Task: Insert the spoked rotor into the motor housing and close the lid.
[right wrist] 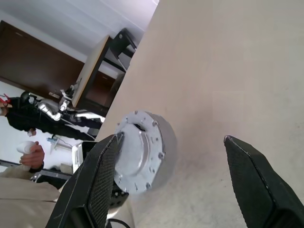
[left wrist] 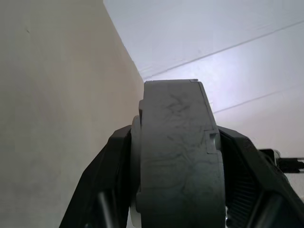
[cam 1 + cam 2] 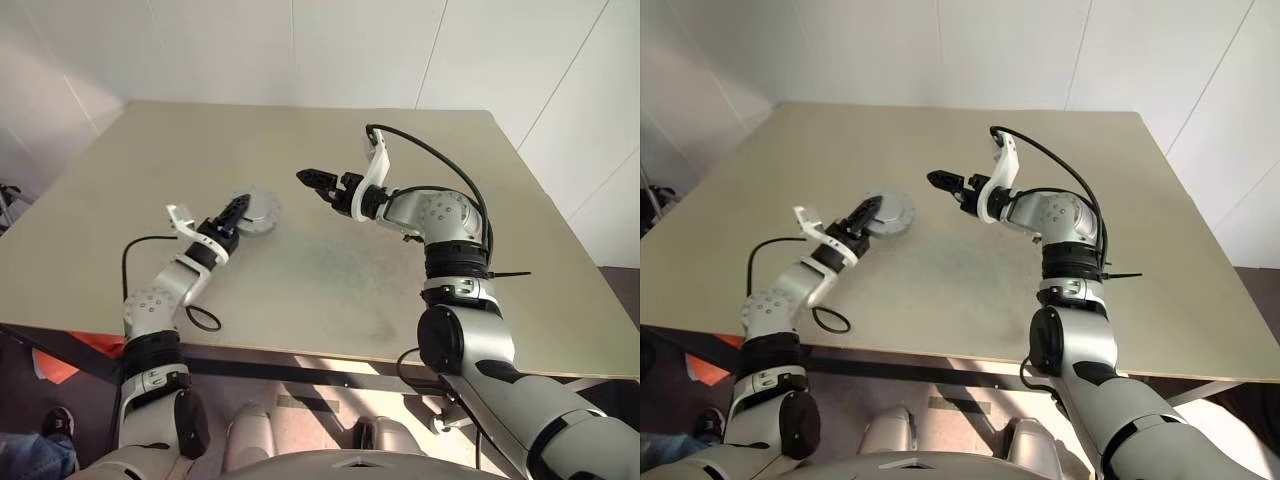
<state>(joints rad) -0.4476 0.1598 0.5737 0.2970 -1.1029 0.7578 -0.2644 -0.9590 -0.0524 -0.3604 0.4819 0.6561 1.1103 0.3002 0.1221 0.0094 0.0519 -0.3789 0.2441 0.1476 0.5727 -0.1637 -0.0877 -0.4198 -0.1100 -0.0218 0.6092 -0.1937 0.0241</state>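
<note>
The motor housing (image 3: pixel 256 209) is a squat silver-grey round puck at the table's middle left. My left gripper (image 3: pixel 232 213) is shut on its rim and holds it roughly flat, low over the table. Seen edge-on in the left wrist view, the housing (image 2: pixel 175 156) sits between both black fingers. Its flat face (image 1: pixel 137 152), with a ring of small screws, turns mostly upward. That gripper hovers open and empty a short way to the housing's right. I cannot tell the lid apart from the housing. The spoked rotor is out of view.
The beige table (image 3: pixel 350 270) has bare surface under and right of my right gripper. A black cable loop (image 3: pixel 203 318) hangs at the front edge by my left arm. A person (image 1: pixel 28 154) stands beyond the table's left side.
</note>
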